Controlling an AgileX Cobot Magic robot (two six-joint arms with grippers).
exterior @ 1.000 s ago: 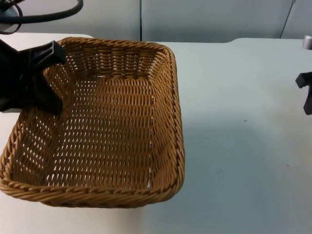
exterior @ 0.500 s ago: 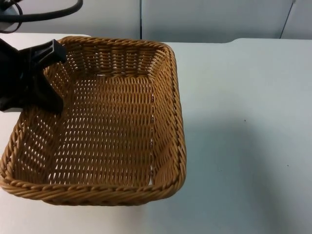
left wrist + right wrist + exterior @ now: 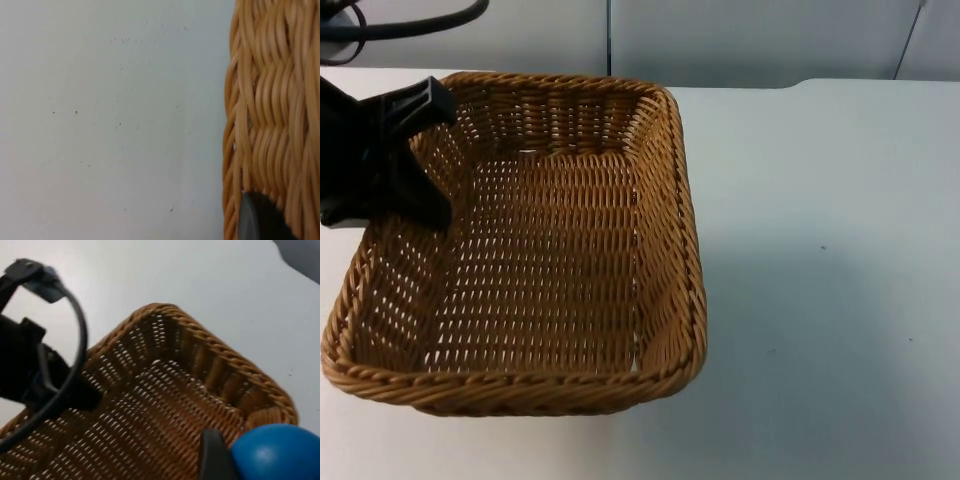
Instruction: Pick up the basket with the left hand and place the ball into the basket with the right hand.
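Holding basket (image 3: 520, 250) rim, left gripper (image 3: 405, 160) clamped; right gripper (image 3: 235, 460) grips ball (image 3: 275, 452); next: release over basket.

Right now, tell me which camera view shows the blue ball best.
The right wrist view: the blue ball sits against the right tool's black fingertip, above the basket. The top view gives the basket held by the left tool; the left wrist view gives its woven wall and the table.
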